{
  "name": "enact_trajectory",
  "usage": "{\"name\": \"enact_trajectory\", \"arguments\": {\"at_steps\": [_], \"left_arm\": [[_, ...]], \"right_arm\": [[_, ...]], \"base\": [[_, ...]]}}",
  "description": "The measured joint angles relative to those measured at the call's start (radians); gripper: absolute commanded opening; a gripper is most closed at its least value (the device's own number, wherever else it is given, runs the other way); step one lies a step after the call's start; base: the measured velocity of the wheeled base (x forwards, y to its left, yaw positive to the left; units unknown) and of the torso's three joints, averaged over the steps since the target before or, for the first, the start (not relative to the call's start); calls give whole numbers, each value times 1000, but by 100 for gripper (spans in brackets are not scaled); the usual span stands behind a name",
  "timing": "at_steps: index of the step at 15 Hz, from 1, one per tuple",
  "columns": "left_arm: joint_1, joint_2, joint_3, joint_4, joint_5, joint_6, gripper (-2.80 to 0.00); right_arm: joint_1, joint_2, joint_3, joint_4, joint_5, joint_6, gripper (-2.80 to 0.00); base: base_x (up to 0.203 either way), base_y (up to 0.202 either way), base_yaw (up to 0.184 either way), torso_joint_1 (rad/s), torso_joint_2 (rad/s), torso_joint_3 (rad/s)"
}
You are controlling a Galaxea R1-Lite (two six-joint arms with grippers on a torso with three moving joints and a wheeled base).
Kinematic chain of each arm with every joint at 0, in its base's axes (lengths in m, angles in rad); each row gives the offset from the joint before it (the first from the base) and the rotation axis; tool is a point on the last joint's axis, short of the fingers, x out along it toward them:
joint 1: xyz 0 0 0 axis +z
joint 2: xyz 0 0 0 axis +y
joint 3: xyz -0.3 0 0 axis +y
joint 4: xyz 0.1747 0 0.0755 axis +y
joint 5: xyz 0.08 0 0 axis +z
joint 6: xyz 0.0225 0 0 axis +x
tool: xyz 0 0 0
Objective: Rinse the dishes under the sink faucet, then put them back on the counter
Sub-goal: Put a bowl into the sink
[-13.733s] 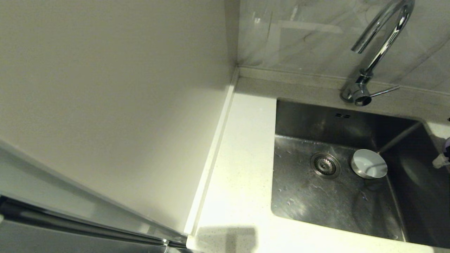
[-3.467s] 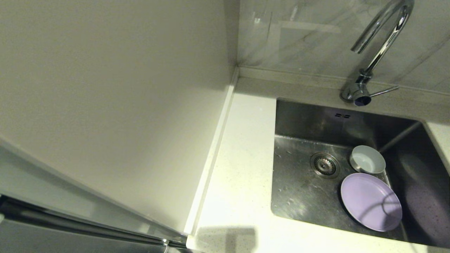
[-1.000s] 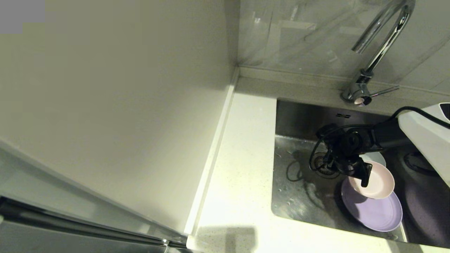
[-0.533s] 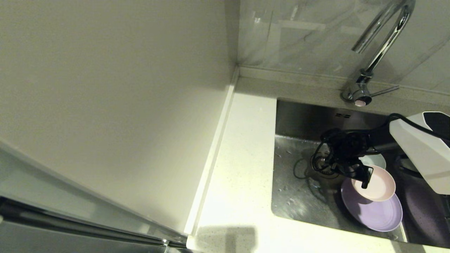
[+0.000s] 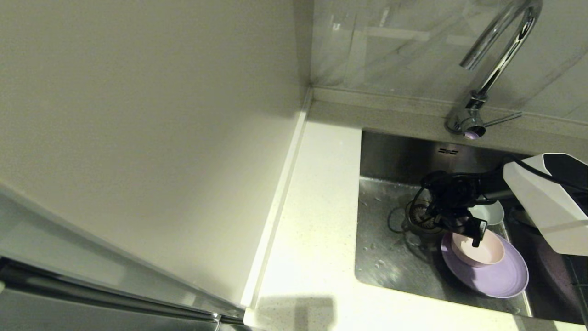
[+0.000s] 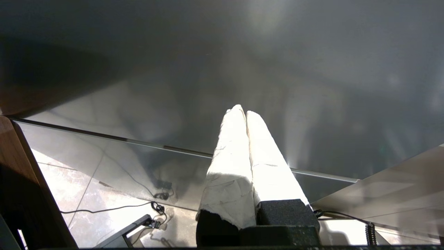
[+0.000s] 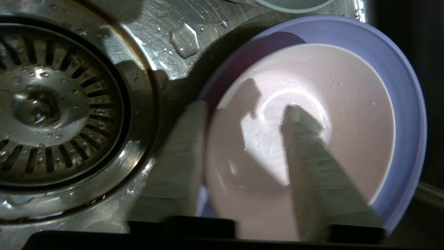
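Observation:
In the head view the pink bowl sits upright on the lavender plate, which lies on the floor of the sink. My right gripper hangs low over the bowl's near-drain rim, open. In the right wrist view the right gripper straddles that rim: one finger is outside the pink bowl, the other is well inside it, with the plate around it. The pale blue-white bowl stands behind, partly hidden by my arm. My left gripper is shut on nothing, parked away from the sink.
The drain strainer lies just left of the plate. The faucet arches over the sink's back edge, its lever pointing right. The white speckled counter runs along the sink's left side, bounded by the cream wall panel.
The right gripper lowered the pink bowl onto the lavender plate and opened, letting it go. The bowl now sits flat instead of tilted. The left arm has not moved.

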Motion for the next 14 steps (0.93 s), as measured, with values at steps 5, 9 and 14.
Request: {"name": "enact_trajectory", "arguments": {"at_steps": [5, 9, 14], "left_arm": [[0, 0, 0, 0, 0, 0, -280], [0, 0, 0, 0, 0, 0, -280], [0, 0, 0, 0, 0, 0, -280]], "right_arm": [[-5, -21, 4, 7, 0, 2, 0], [-7, -181, 97, 24, 11, 20, 0], [-23, -562, 336, 28, 46, -14, 0]], "base": [[0, 0, 0, 0, 0, 0], [0, 0, 0, 0, 0, 0], [0, 0, 0, 0, 0, 0]]}}
